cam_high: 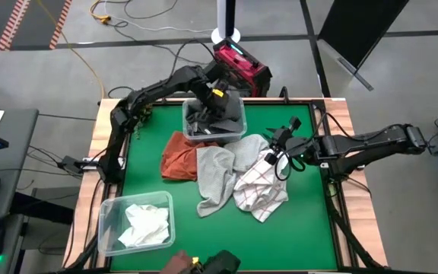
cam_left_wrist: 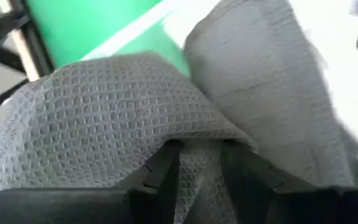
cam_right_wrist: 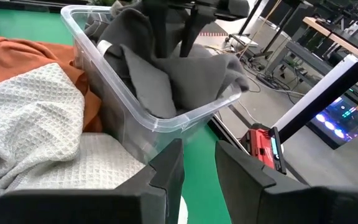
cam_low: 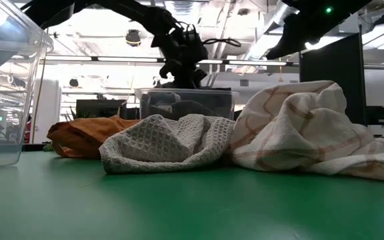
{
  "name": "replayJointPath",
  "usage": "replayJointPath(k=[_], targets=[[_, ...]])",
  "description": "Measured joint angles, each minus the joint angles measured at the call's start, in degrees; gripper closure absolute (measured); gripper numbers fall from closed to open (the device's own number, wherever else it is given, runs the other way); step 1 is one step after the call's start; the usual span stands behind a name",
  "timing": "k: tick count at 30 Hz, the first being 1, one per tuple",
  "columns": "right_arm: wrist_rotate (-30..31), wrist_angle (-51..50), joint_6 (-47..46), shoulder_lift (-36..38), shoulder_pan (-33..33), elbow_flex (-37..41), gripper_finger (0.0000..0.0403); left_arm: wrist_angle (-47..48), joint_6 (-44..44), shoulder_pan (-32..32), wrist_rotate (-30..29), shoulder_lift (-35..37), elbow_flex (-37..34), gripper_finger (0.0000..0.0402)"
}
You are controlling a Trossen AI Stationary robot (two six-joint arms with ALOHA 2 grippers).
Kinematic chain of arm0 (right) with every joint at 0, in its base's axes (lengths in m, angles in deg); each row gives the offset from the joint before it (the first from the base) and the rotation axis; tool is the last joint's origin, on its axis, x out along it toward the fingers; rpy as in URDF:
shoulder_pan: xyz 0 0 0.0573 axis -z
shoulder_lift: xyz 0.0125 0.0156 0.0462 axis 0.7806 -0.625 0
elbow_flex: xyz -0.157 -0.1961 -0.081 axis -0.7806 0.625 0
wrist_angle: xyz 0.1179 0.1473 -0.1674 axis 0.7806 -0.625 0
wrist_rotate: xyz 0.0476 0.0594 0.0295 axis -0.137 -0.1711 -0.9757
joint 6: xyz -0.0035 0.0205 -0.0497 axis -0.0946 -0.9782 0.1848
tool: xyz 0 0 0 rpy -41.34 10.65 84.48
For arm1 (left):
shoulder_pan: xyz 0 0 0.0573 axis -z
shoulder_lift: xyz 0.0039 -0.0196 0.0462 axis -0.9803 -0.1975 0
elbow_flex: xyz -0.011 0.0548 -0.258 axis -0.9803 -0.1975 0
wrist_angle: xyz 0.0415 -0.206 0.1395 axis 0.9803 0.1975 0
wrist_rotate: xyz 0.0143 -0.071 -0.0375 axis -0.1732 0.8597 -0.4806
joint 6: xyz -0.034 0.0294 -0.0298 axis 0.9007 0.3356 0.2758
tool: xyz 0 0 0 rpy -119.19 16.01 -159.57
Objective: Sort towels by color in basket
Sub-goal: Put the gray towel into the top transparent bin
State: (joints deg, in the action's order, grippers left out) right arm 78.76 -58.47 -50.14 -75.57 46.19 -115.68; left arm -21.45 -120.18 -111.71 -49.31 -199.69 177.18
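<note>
- The desk had a green top; cables lay on the grey floor behind it.
- The left hand was down in the far clear bin, its fingers part open around a fold of the dark grey towel.
- The right hand hung beside the bin, fingers slightly apart, holding nothing.
- The rust towel, light grey towel and red-grid towel lay mid-desk; the white towel was in the near bin.
</note>
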Motion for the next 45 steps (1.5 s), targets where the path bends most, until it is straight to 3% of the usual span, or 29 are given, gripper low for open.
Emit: replayJointPath(k=[6,11,19,34,45], targets=[[0.0,0.2,-0.2,0.0,0.0,0.0,0.0275,1.0,0.6,1.5,-5.8,-1.3,-0.1,0.0290],[-0.1,0.8,-0.1,0.0,-0.2,0.0,0.0275,1.8,5.6,1.0,-11.0,-6.1,-0.3,0.0290],[-0.3,0.8,0.6,0.0,-0.4,0.0,0.0275,3.6,5.2,1.2,-17.6,-11.6,0.0,0.0290],[-0.4,0.9,0.4,0.0,-0.5,0.0,0.0275,18.2,7.7,5.5,-16.5,-12.4,15.2,0.0290],[-0.5,0.9,0.3,0.0,-0.5,0.0,0.0275,16.0,9.7,5.7,-15.7,-5.3,14.3,0.0290]])
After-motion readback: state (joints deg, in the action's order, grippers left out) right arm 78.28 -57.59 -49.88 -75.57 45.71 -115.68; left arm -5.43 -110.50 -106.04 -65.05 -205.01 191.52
